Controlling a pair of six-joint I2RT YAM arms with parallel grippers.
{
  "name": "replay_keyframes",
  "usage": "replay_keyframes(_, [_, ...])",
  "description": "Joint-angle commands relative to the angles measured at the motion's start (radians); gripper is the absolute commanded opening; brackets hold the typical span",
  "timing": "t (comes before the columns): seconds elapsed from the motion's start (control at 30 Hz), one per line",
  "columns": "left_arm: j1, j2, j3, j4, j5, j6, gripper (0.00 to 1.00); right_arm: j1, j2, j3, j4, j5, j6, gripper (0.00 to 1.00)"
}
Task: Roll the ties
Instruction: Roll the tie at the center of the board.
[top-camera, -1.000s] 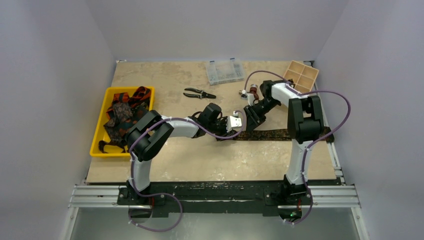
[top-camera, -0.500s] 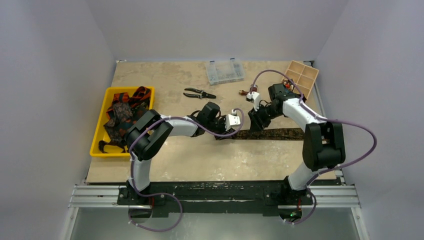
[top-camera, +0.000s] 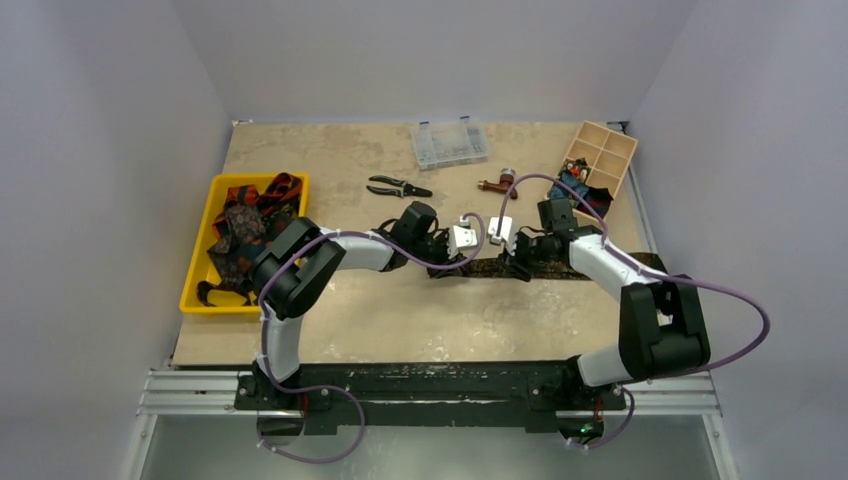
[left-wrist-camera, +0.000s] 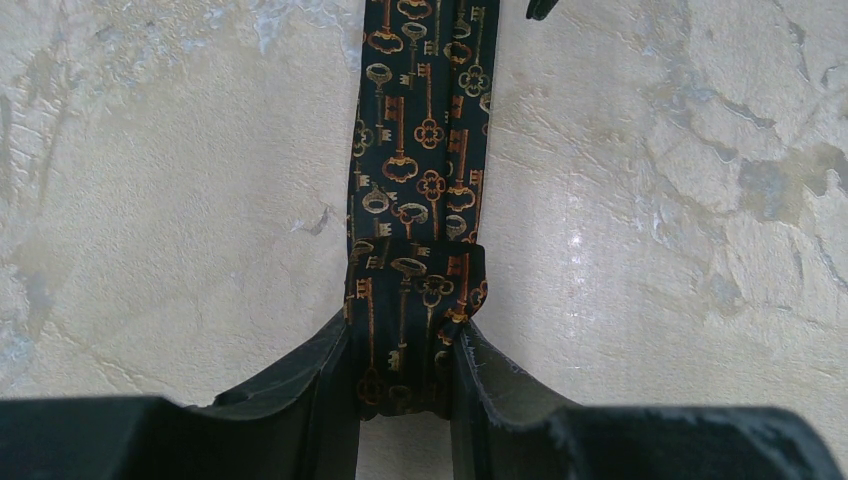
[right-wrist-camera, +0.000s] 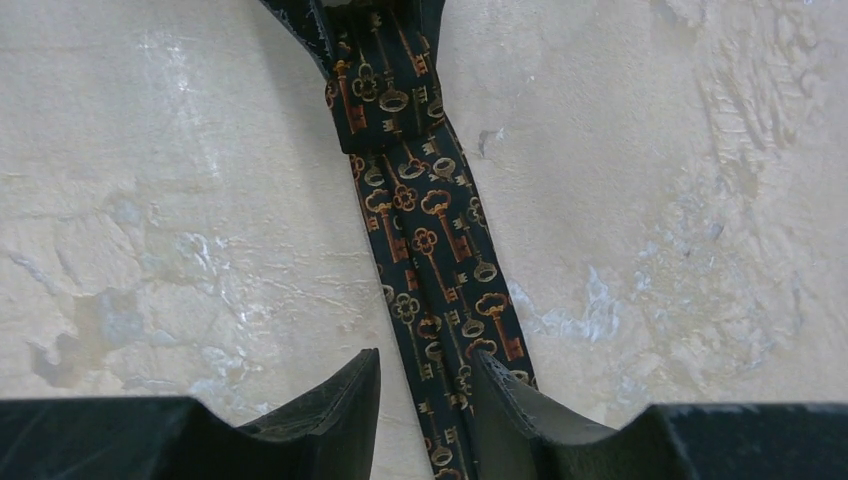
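Our left gripper (left-wrist-camera: 405, 335) clamps the folded end of the key-patterned tie (left-wrist-camera: 415, 170) at mid-table; our right gripper (right-wrist-camera: 425, 358) straddles it, jaws apart. We see bare beige table (top-camera: 400, 320) toward the near edge, grey walls (top-camera: 100, 150) around.

Tie (left-wrist-camera: 415, 150) spans mid, pliers (top-camera: 398, 187) beyond; nr tabletop (top-camera: 430, 320) passable.

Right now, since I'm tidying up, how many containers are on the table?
3: a yellow bin at the left, a clear case far centre, a wooden divided tray far right. None looks hidden.

Pale grey walls (top-camera: 100, 150) — mottled beige tabletop (top-camera: 330, 150)
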Motion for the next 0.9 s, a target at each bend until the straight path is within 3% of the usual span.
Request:
replay_keyframes(0.0, [0.015,0.079,-0.034,-0.187,-0.062,-0.007,0.11,0.022,-0.021,-0.03,0.135,0.046,-0.092,0.38])
replay_keyframes(0.87, [0.045,0.072,-0.031,-0.221,-0.072,-0.032,0.11,0.041,0.128,0.06,0.078,0.103,-0.189,0.38])
